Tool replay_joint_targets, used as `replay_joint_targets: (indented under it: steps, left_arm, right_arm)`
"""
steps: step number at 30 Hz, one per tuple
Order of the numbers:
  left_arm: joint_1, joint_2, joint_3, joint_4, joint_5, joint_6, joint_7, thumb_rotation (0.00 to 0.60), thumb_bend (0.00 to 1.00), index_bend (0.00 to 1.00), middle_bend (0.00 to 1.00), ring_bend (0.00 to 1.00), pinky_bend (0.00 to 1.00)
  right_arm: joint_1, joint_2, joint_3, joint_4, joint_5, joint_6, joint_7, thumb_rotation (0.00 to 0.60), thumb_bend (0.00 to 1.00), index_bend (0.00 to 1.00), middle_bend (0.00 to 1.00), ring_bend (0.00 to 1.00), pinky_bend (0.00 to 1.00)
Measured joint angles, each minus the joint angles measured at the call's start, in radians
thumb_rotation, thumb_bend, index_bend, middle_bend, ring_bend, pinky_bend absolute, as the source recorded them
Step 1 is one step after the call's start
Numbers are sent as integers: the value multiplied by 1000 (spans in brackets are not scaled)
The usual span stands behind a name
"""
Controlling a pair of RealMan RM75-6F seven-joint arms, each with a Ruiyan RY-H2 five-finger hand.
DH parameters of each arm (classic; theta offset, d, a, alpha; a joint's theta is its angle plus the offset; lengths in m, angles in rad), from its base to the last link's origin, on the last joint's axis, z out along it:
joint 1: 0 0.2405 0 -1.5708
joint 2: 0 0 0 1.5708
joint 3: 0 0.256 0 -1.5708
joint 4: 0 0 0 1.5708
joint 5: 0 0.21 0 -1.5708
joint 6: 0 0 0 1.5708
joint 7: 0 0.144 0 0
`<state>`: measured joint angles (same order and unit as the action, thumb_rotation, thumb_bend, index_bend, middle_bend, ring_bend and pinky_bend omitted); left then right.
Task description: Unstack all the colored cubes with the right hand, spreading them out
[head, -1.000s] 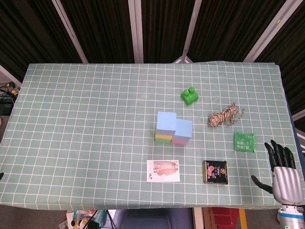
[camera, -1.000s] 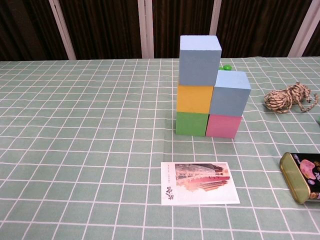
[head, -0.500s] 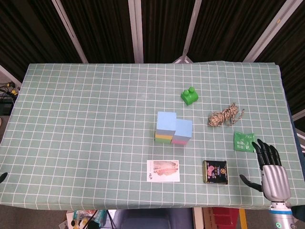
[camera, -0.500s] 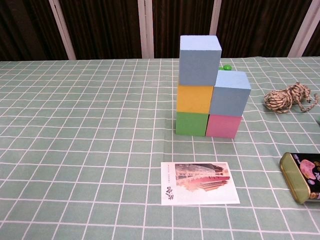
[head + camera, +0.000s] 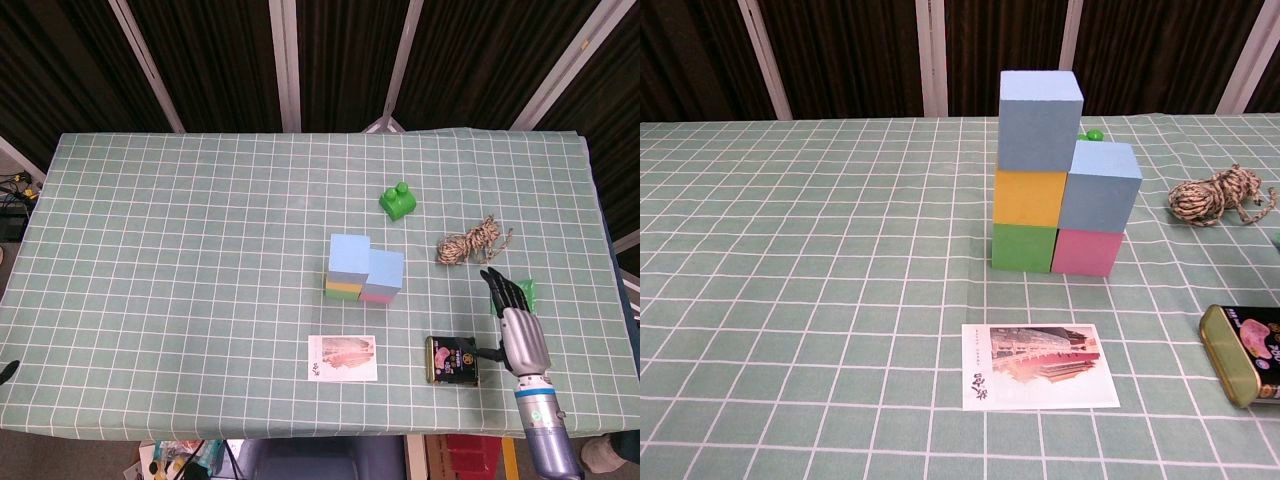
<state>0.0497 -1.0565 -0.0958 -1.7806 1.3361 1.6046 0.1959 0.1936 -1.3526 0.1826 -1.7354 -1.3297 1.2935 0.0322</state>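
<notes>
Nearest the robot, at about five o'clock on the surface [image 5: 150, 250], the right hand [image 5: 520, 325] hovers palm-down with its fingers [image 5: 500, 288] straight and slightly spread, holding nothing. It points toward eleven o'clock, over the green packet [image 5: 527, 293] and just beside the dark tin [image 5: 452, 360]. The left hand shows only as a dark tip at the surface's near-left edge, too little to tell how it lies.

A picture card [image 5: 1038, 378] lies at six o'clock, between the robot and the stack. The cubes stand near the centre, well apart from the hand: a green cube [image 5: 1023, 247] under a yellow cube [image 5: 1030, 197] under a tall blue cube [image 5: 1039, 120], and touching them on the right a pink cube [image 5: 1088, 251] under a lower blue cube [image 5: 1100, 187]. They look light, rigid and smooth-faced, so a squeeze should not deform them, though they may slip or topple the column. I judge the top blue one best taken by opposite side faces and lifted straight up.

Further off lie a rope coil [image 5: 472, 241] at two o'clock and a green brick [image 5: 398, 200] at one o'clock.
</notes>
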Motion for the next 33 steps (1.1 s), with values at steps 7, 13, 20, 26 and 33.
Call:
replay_joint_targets:
  steps: [7, 13, 20, 26, 33]
  left_arm:
    - [2, 8, -2, 0, -2, -1, -18, 600, 169, 135, 0, 0, 48]
    - [2, 8, -2, -1, -5, 0, -17, 600, 170, 134, 0, 0, 48]
    - [-2, 7, -4, -1, -8, -4, -13, 600, 169, 134, 0, 0, 48]
    - [0, 15, -9, 0, -19, -6, -35, 600, 169, 134, 0, 0, 48]
    - [5, 28, -22, -2, -48, -7, -64, 600, 169, 134, 0, 0, 48]
  right_arm:
    - [74, -114, 57, 0, 162, -41, -140, 600, 171, 25, 0, 0, 0]
    - [128, -188, 80, -11, 258, -86, -196, 600, 171, 25, 0, 0, 0]
    - [174, -278, 96, 32, 303, -80, -260, 600, 171, 25, 0, 0, 0]
    - [222, -357, 128, 110, 347, -62, -316, 600, 170, 25, 0, 0, 0]
    - [255, -393, 148, 192, 363, -65, -323, 600, 171, 28, 7, 8, 0]
